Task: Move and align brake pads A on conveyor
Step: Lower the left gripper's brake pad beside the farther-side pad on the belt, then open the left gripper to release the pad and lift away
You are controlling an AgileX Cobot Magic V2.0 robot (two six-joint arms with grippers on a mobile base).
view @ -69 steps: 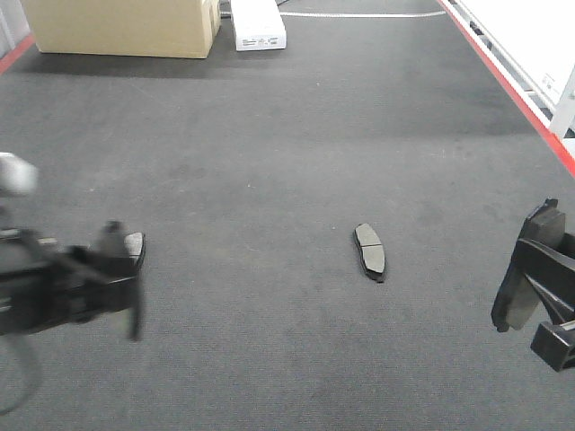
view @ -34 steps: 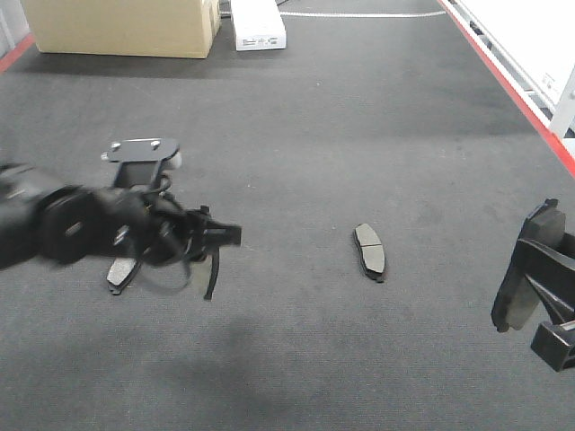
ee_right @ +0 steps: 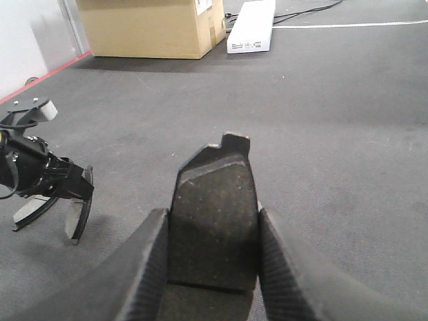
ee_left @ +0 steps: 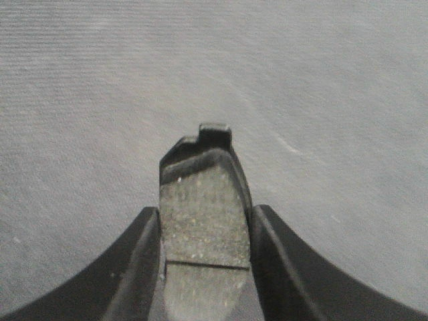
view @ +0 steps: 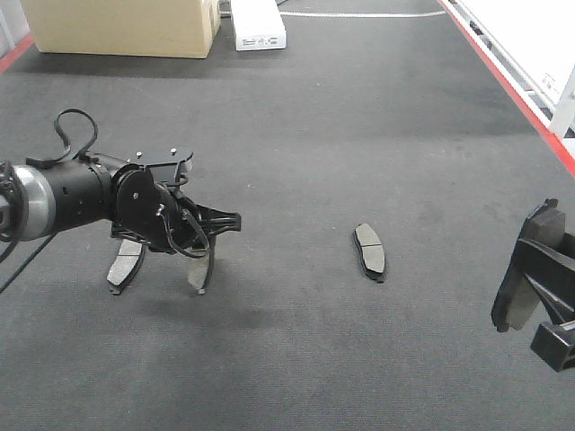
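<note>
Conveyor (view: 296, 135): wide dark belt, red strips along the left and right edges. A cardboard box (view: 121, 25) and a white box (view: 258, 24) sit at the far edge, left of centre.

Left arm (view: 63, 193) reaches in from the left edge, low over the belt. Left gripper (view: 162, 260) is clamped on a brake pad (ee_left: 204, 221); the left wrist view shows that pad wedged between the two fingers (ee_left: 130, 267), groove across its middle, tip pointing at the belt. From the front its lower end looks to be at or just above the belt surface, hard to tell contact for sure.

Right gripper (view: 530, 287) hangs at the right edge, near side, also closed around a pad (ee_right: 214, 221), held clear of the belt.

One loose pad (view: 369, 251) lies flat mid-belt, between the two grippers and well apart from both, long axis running roughly near-to-far. A fourth pad lies flat on the belt at the left, close to the left gripper.

Step, as I read it: placing stage, both arms carrying and the left one about to set its pad down on the left part of the belt.

Next move probably calls for lowering until the pad lies flat, turning it to match the loose pads' direction, then spreading the fingers and lifting straight up so it does not get dragged. The right pad then needs the same, in line with the others.
</note>
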